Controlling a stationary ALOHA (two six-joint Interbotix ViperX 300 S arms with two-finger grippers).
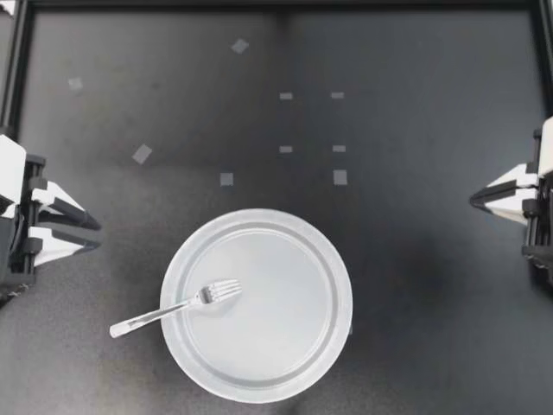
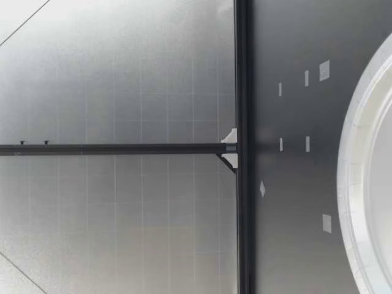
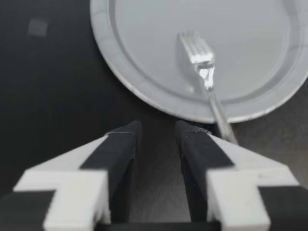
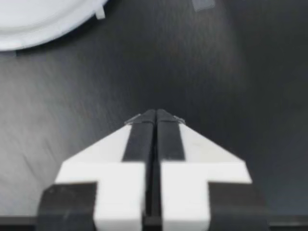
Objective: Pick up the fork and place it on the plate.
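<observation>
A silver fork [image 1: 177,307] lies across the white plate [image 1: 324,259], its tines on the plate and its handle sticking out over the plate's left rim. My left gripper [image 1: 93,233] moves above the table's left edge, open, with nothing between its fingers. In the left wrist view the fork [image 3: 204,72] and the plate [image 3: 125,72] lie ahead of that left gripper [image 3: 158,129]. My right gripper [image 1: 473,201] moves above the right edge, shut and empty. The right wrist view shows this right gripper [image 4: 155,113] with its fingers pressed together, and the plate's rim [image 4: 43,29] far ahead. The low view shows part of the plate, tape squares and black frame rails.
Several small pale tape squares [image 1: 226,179] mark the black table beyond the plate. A black frame rail [image 1: 276,4] runs along the far edge, with another down the left side.
</observation>
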